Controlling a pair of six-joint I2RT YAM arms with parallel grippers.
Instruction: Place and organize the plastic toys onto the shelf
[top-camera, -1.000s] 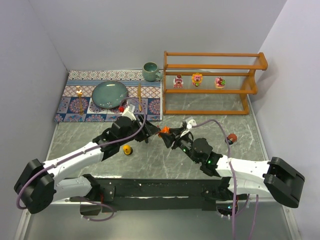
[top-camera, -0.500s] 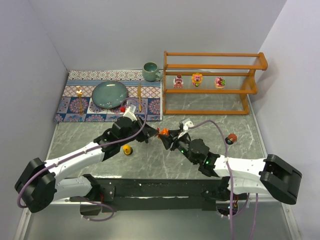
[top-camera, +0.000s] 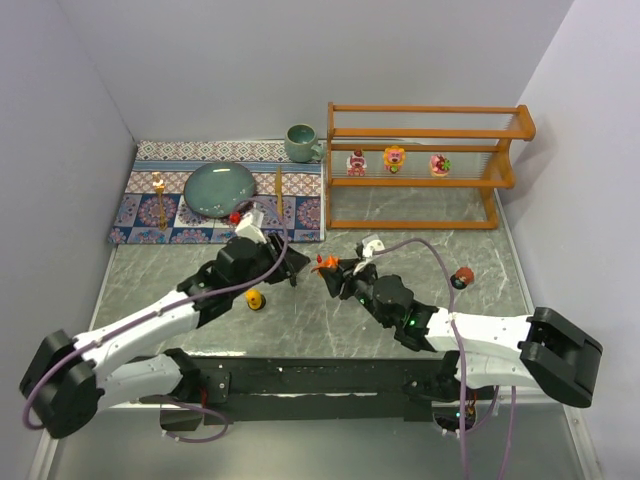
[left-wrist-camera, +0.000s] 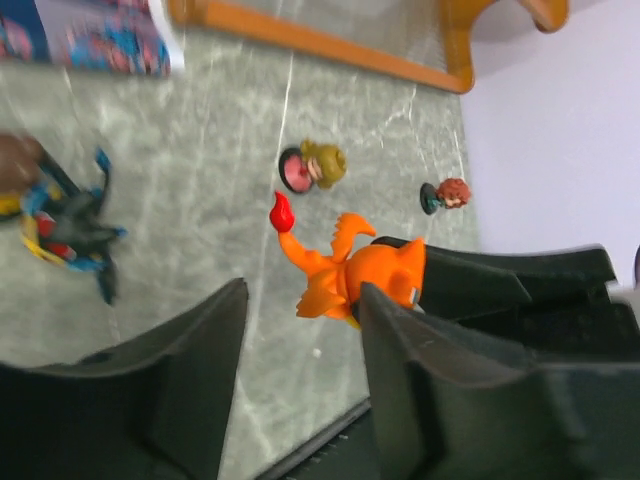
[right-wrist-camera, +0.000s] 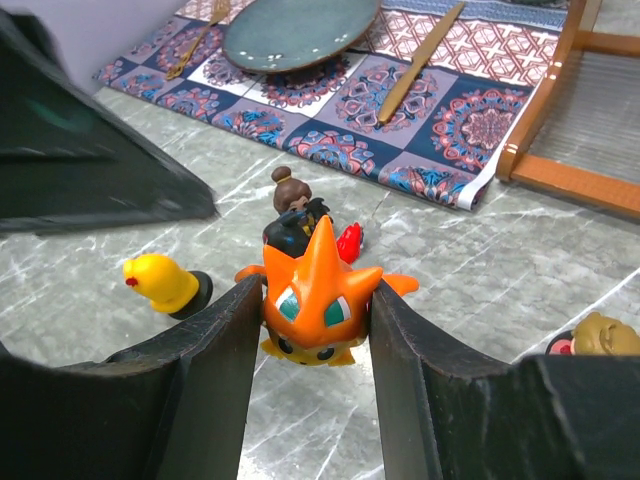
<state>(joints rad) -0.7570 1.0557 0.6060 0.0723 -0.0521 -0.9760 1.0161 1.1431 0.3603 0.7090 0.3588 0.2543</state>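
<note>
An orange spiky creature (right-wrist-camera: 318, 300) is pinched between my right gripper's (right-wrist-camera: 315, 335) two black fingers, well above the marble table; from above it shows mid-table (top-camera: 322, 263). My left gripper (left-wrist-camera: 300, 345) faces it from the left (top-camera: 290, 272), open and empty, one finger just in front of the orange toy (left-wrist-camera: 355, 275). Loose toys lie around: a brown-haired figure in dark clothes, a yellow figure (top-camera: 255, 299), a blonde-headed figure (left-wrist-camera: 315, 167) and a red-brown-headed one (top-camera: 462, 276). Three toys stand on the middle tier (top-camera: 394, 157) of the orange-brown shelf (top-camera: 430, 133).
A patterned mat (top-camera: 150, 210) at the back left carries a teal plate (top-camera: 219, 188) and slim wooden utensils (top-camera: 279, 193). A teal mug (top-camera: 300, 142) stands beside the shelf. White walls close in on both sides.
My left arm has drawn back a little to the left, away from the orange creature. The right gripper has kept hold of the toy and hardly moved.
</note>
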